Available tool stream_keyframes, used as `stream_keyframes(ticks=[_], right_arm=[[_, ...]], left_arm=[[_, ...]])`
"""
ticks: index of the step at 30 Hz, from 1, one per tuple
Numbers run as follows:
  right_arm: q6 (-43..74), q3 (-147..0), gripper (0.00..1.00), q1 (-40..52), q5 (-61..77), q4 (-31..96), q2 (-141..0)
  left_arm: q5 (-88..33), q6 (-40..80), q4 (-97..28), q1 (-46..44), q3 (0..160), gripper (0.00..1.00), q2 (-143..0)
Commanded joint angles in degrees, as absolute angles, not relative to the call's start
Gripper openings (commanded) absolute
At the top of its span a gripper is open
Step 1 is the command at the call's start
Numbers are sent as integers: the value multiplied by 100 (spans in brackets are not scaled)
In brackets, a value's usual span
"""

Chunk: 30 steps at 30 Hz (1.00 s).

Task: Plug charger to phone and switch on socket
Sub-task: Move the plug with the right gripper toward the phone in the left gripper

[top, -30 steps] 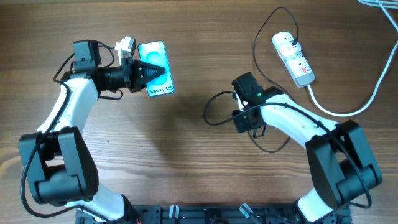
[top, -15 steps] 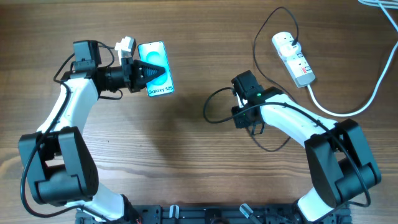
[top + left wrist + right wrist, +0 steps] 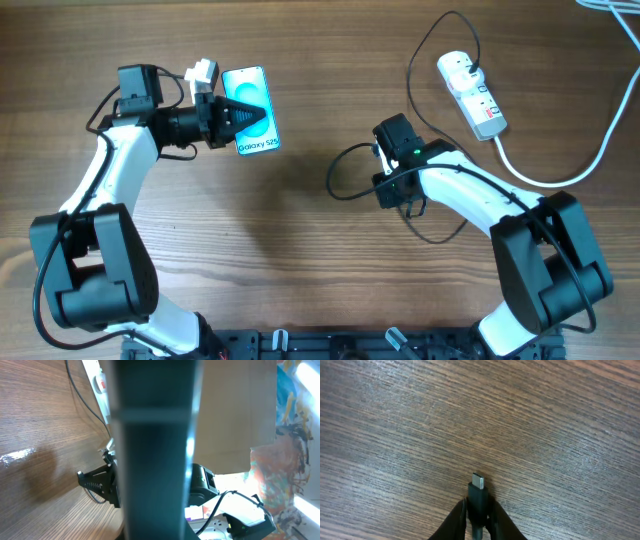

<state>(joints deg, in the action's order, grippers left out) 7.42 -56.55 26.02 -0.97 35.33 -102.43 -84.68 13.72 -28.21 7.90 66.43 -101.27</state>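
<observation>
Charger plug: the black connector of the charger (image 3: 479,500) pointed its small metal tip (image 3: 479,480) away from the wrist, just above the wood grain, a little right of the tabletop's middle.
Right gripper (image 3: 479,512): fingers part open on both sides of the connector, not yet pinching it.
Charger cable: thin and black, it curved on the table on the near side of the right gripper, and ran in a wide arc to the far edge and into the socket.
Phone (image 3: 248,85): screen up, teal, with the white "Galaxy S25" band toward the near side; it sat toward the far left of the table, well apart from the plug.
Left gripper (image 3: 255,117): clamped on the phone, its black fingers reaching across the screen from the left.
Socket (image 3: 472,95): a white power strip lying at a slant near the far right corner.
White cord (image 3: 560,180): thick, curving from the socket's near end toward the right edge.
Table (image 3: 300,260): brown wood.
</observation>
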Motion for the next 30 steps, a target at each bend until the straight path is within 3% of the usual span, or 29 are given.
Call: stream_keyframes(ticks=[1, 9, 14, 17, 30], right_arm=[[585, -5500, 17, 2617, 283, 3671, -10527], [298, -5500, 17, 2617, 285, 3621, -10527], [294, -5500, 4, 2617, 285, 3632, -10527], [178, -5513, 4, 2617, 554, 3632, -10519], [-517, -5780, 4, 2231, 7111, 2989, -9793]], left_arm=[[-8584, 1240, -2810, 810, 6632, 4, -9953], [-8582, 1240, -2808, 810, 6632, 4, -9953], [-8582, 1240, -2808, 812, 6632, 4, -9953], [-8582, 1240, -2808, 812, 6632, 4, -9953], [-8589, 1240, -2764, 816, 6632, 4, -9953]])
